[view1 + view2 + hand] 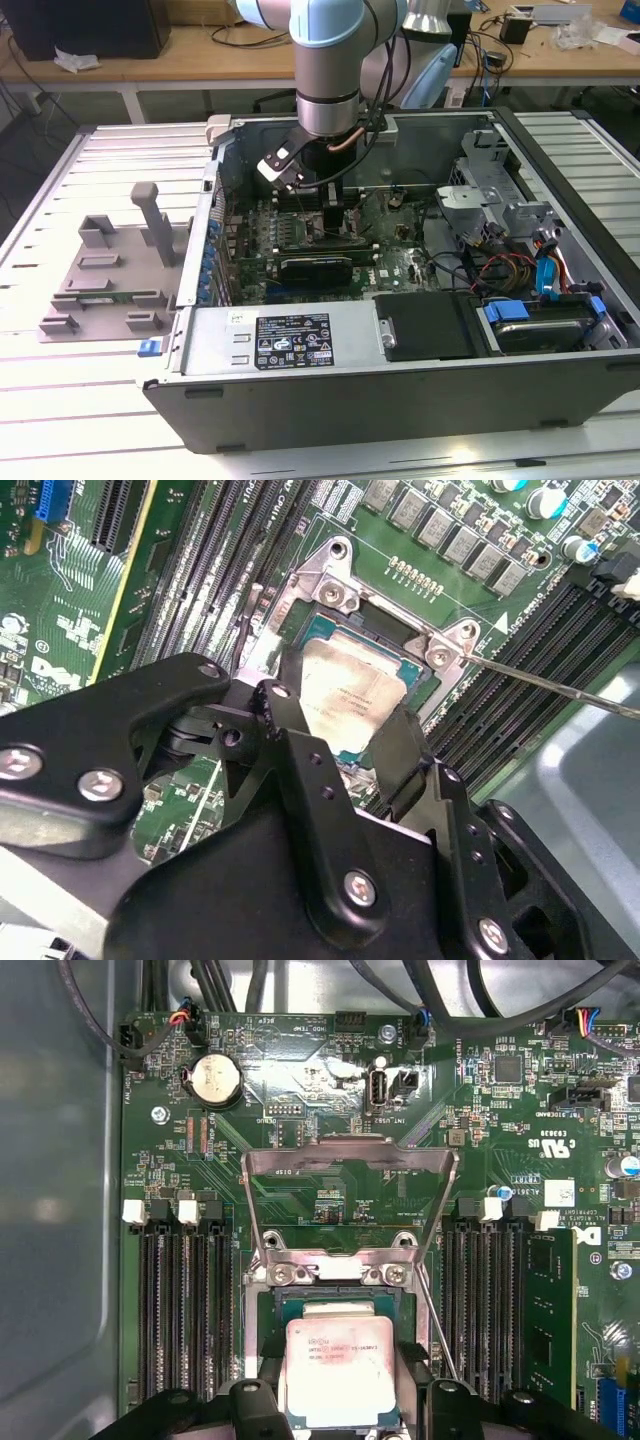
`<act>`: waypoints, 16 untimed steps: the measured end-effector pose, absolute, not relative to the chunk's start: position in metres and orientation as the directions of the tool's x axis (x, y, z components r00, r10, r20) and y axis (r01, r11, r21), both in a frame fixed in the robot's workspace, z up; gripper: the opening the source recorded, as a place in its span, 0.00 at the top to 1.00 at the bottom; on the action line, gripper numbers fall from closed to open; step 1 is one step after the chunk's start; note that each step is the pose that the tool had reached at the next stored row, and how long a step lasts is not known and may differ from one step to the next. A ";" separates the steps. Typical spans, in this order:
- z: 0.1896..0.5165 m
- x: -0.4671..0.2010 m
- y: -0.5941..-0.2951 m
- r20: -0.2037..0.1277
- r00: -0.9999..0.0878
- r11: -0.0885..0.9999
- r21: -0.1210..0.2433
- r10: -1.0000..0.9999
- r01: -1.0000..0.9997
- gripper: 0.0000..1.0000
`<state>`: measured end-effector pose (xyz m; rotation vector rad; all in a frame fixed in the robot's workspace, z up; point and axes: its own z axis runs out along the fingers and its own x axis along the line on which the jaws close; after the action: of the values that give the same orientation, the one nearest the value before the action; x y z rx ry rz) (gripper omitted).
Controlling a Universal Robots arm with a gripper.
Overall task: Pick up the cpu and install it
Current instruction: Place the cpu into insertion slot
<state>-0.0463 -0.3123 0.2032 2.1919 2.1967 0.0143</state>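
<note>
While the jaws clasp the cpu [335, 1370] by two edges, its printed lid faces up over the socket [272, 1312].

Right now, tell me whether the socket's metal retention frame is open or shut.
Open. The retention frame is swung back over the board, leaving the cpu uncovered.

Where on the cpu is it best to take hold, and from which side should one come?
Take the cpu by two opposite side edges, coming straight down from above. It is a thin square lying flat, metal top up, at the open socket; the top offers nothing to pinch.
</note>
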 end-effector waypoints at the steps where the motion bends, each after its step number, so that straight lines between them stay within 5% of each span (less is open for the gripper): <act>1: 0.204 -0.046 -0.312 -0.021 -0.002 0.002 0.033 1.000 0.999 0.48; 16: 0.203 -0.046 -0.311 -0.021 0.004 -0.003 0.033 1.000 0.999 0.48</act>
<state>-0.0463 -0.3110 0.2033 2.1979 2.1906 0.0139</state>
